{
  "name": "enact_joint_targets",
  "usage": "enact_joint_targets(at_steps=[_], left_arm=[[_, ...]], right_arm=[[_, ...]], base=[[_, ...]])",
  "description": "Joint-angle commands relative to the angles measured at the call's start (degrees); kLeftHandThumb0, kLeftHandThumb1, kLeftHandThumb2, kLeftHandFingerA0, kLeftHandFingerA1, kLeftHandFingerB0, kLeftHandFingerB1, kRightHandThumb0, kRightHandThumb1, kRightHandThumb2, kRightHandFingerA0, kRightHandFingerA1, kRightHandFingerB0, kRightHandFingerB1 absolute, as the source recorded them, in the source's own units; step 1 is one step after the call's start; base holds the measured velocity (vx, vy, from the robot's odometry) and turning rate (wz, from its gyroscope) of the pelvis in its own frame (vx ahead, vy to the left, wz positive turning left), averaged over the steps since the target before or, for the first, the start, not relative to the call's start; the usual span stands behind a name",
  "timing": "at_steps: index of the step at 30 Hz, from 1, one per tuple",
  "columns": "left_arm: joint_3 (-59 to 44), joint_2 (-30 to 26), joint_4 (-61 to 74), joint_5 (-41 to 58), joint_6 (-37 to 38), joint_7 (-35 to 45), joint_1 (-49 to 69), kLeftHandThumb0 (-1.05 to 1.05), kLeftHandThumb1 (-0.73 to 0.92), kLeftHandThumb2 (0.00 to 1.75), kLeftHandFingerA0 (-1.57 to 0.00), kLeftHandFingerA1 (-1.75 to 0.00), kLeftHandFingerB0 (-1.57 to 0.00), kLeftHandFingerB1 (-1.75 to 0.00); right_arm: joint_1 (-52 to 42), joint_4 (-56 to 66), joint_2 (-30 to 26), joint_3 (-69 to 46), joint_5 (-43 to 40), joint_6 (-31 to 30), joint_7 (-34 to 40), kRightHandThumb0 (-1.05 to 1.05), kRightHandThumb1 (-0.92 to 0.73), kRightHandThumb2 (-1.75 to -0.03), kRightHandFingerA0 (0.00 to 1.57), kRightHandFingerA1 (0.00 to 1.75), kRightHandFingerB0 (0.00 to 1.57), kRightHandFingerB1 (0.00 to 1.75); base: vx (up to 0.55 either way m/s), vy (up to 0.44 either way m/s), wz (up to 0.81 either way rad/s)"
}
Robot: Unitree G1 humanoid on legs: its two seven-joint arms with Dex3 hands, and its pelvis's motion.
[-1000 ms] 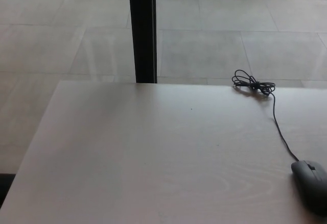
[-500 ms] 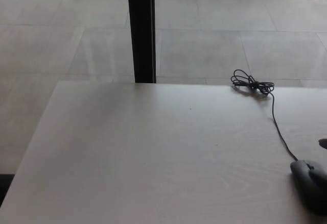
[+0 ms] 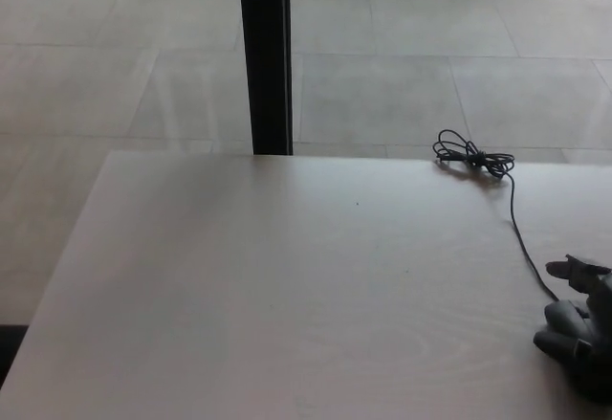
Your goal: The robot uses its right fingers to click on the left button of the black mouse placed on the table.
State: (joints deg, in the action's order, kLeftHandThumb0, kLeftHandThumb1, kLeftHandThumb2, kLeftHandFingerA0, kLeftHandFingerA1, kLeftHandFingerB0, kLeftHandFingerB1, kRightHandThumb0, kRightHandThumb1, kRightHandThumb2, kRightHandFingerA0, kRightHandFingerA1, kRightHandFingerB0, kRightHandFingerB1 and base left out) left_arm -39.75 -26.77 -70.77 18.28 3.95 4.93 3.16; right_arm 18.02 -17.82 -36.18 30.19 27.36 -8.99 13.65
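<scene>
Leftmost, the pale wooden table (image 3: pixel 287 296) runs bare across most of the head view, its far edge lying against a tiled floor (image 3: pixel 124 66). Behind that edge, left of centre, a black vertical post (image 3: pixel 265 56) rises out of the top of the picture. Further right, near the table's far edge, the mouse cable (image 3: pixel 516 224) is gathered into a small knotted bundle, and a single strand runs from it toward the near right corner. That strand ends at the black mouse (image 3: pixel 566 339), which sits on the table at the lower right, hard against the picture's edge and only partly in view. Over it comes the right hand (image 3: pixel 585 320), entering from the right edge: one finger reaches out above and beyond the front of the mouse, just beside the cable, and another dark finger lies low over the mouse's front part. Whether a fingertip touches the button cannot be told, since hand and mouse blend together there. The fingers look spread apart and grip nothing.
</scene>
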Motion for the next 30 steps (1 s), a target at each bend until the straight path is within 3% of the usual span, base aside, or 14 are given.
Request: enact_joint_targets(at_steps=[1,5,6,8,9,13,15,20,21,22,25,27,28,30], left_arm=[[-0.3,-1.1,-0.2,1.4,1.6,-0.1,-0.1,-0.59,0.79,0.64,-0.58,-0.58,-0.49,-0.45],[0.1,-1.2,-0.1,1.0,1.9,-0.4,-0.2,-0.61,0.79,0.64,-0.67,-0.63,-0.52,-0.47],[0.1,-1.3,0.0,1.1,1.2,-0.4,-0.2,-0.60,0.79,0.64,-0.68,-0.61,-0.50,-0.46],[0.3,-1.3,-0.1,0.8,1.4,-0.6,-0.2,-0.62,0.79,0.64,-0.71,-0.63,-0.50,-0.45],[0.5,-1.3,-0.1,0.7,1.7,-0.2,-0.1,-0.61,0.79,0.63,-0.70,-0.63,-0.50,-0.45],[0.0,-1.0,-0.2,1.3,1.8,0.2,0.0,-0.61,0.79,0.64,-0.66,-0.62,-0.51,-0.46],[0.4,-1.1,-0.2,1.0,1.8,-0.2,0.0,-0.60,0.79,0.64,-0.68,-0.60,-0.50,-0.45],[0.2,-1.0,0.0,1.7,1.9,1.3,0.4,-0.63,0.81,0.65,-0.63,-0.60,-0.46,-0.44],[-0.4,-1.0,-0.4,2.3,1.8,1.1,0.1,-0.63,0.62,0.98,-0.62,-0.70,-0.41,-0.56],[0.8,-1.1,-0.8,0.9,2.7,0.5,0.3,-0.64,0.81,0.65,-0.66,-0.60,-0.47,-0.43],[0.0,-0.8,-0.6,2.3,2.9,0.8,0.1,-0.61,0.81,0.64,-0.54,-0.59,-0.47,-0.45],[1.2,-1.1,-0.1,1.2,1.5,-1.0,0.0,-0.63,0.80,0.64,-0.68,-0.59,-0.50,-0.43],[1.0,-1.1,-0.3,1.4,1.7,-0.8,0.0,-0.62,0.80,0.64,-0.70,-0.60,-0.51,-0.44],[0.9,-0.9,-0.3,1.7,2.3,-0.4,0.1,-0.63,0.80,0.64,-0.67,-0.61,-0.50,-0.44]], right_arm=[[1.6,-3.0,-4.6,4.8,15.1,6.4,5.2,-0.94,-0.79,-0.91,0.33,0.49,0.24,0.39],[0.9,-3.3,-4.7,4.9,15.4,5.9,5.0,-0.93,-0.79,-0.87,0.35,0.50,0.26,0.37],[0.9,-3.9,-4.8,5.1,15.9,6.1,5.8,-0.87,-0.92,-0.72,0.38,0.47,0.30,0.33],[0.7,-4.9,-4.8,5.3,16.4,6.1,5.9,-0.93,-0.80,-0.89,0.33,0.51,0.26,0.38],[0.8,-5.3,-4.9,5.5,16.9,6.3,6.1,-0.86,-0.92,-0.74,0.36,0.48,0.31,0.34],[0.2,-5.9,-4.3,4.9,16.8,6.8,5.7,-0.90,-0.80,-0.82,0.33,0.52,0.29,0.36],[0.1,-6.5,-4.0,4.6,17.4,7.6,6.3,-0.84,-0.92,-0.69,0.35,0.49,0.32,0.32],[0.4,-6.9,-3.4,3.8,17.9,8.1,4.6,-0.86,-0.92,-0.74,0.29,0.52,0.27,0.34],[0.3,-7.1,-3.1,3.3,18.0,8.7,5.3,-0.92,-0.81,-0.84,0.32,0.55,0.28,0.38],[0.4,-7.5,-2.9,3.0,18.5,8.7,5.7,-0.92,-0.81,-0.84,0.31,0.56,0.27,0.38],[0.7,-8.3,-2.6,2.6,18.9,9.6,5.0,-0.92,-0.83,-0.84,0.28,0.57,0.24,0.39],[0.9,-8.6,-2.3,2.5,19.5,9.9,5.0,-0.87,-0.92,-0.73,0.29,0.54,0.27,0.37],[1.0,-8.7,-2.2,2.4,19.6,10.2,4.7,-0.93,-0.81,-0.85,0.28,0.57,0.23,0.40],[0.1,-7.4,-1.8,1.7,18.8,9.9,3.2,-0.87,-0.92,-0.72,0.28,0.53,0.27,0.36]], base=[[0.00,0.000,0.00],[0.00,0.000,0.00],[0.00,0.000,0.00],[0.00,0.000,0.00],[0.00,0.000,0.00],[0.00,0.000,0.00],[0.00,0.000,0.00],[0.00,0.000,0.00],[0.00,0.000,0.00],[0.00,0.000,0.00],[0.00,0.000,0.00],[0.00,0.000,0.00],[0.00,0.000,0.00],[0.00,0.000,0.00]])
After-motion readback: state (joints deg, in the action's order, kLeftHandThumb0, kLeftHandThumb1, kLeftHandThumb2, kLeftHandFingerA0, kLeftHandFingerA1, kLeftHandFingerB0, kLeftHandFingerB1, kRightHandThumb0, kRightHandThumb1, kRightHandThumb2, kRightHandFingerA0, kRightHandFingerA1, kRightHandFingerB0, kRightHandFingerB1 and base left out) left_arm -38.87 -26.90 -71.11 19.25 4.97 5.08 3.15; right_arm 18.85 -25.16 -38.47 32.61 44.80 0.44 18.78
